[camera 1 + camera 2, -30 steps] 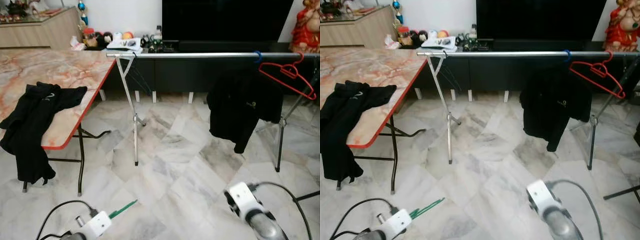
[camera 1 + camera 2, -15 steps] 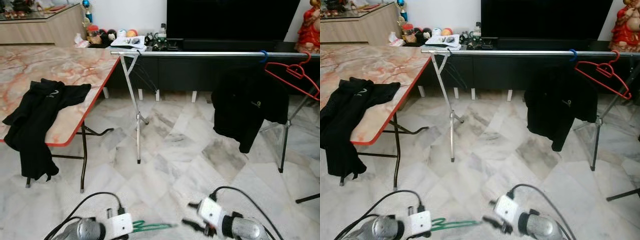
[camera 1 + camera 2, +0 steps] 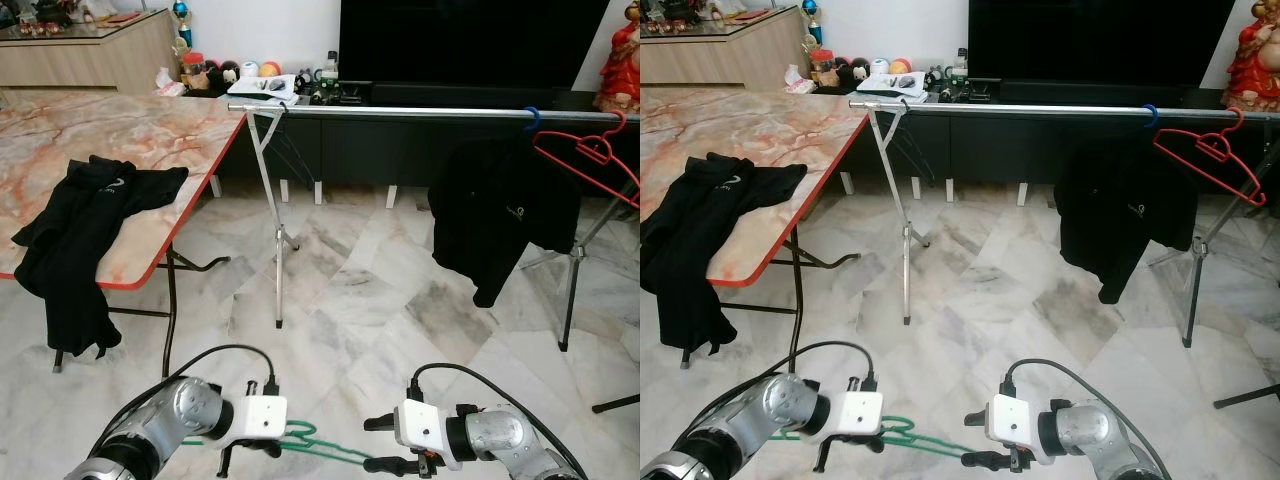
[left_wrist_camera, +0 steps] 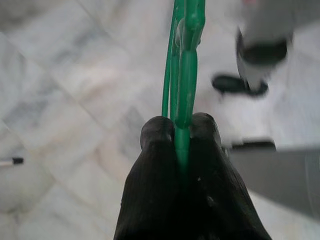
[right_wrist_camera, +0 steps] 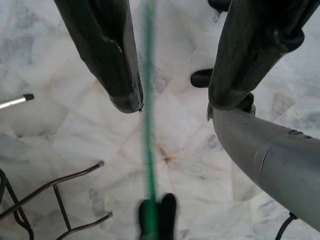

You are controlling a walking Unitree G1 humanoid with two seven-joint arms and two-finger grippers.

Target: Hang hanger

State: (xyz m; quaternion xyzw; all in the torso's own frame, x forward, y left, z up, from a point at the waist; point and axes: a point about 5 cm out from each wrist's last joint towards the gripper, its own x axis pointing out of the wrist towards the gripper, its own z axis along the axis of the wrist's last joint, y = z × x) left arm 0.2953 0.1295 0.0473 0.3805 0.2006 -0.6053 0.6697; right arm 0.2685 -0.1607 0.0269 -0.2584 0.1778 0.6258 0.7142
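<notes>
Fingers (image 4: 165, 165) of the left gripper (image 4: 176, 131) are clenched on a thin bar of the green hanger (image 3: 318, 445), which runs out between their tips. The right gripper (image 5: 172, 100) has its 2 fingers (image 5: 105, 55) spread apart, and the hanger's blurred green bar passes through the gap between them without touching either one.

Compared with 1 second ago, both arms have swung inward: the grippers then pointed forward and slightly inward near the lower corners of the head views, and now they face each other low in the middle, with the hanger stretched from the left gripper toward the right gripper (image 3: 383, 445). The camera has also shifted a little, so the room sits slightly differently in the picture.

Held low above the marble floor (image 3: 360, 300), the hanger is well apart from the silver clothes rail (image 3: 400, 113) that crosses the room ahead. On that rail hang a black garment (image 3: 505, 215) on a blue hook and, just beside it, a red hanger (image 3: 592, 155) tilted down to the right. A marble-topped table (image 3: 150, 140) with a red edge stands on the robot's left, with a second black garment (image 3: 85, 235) draped over its near edge.
</notes>
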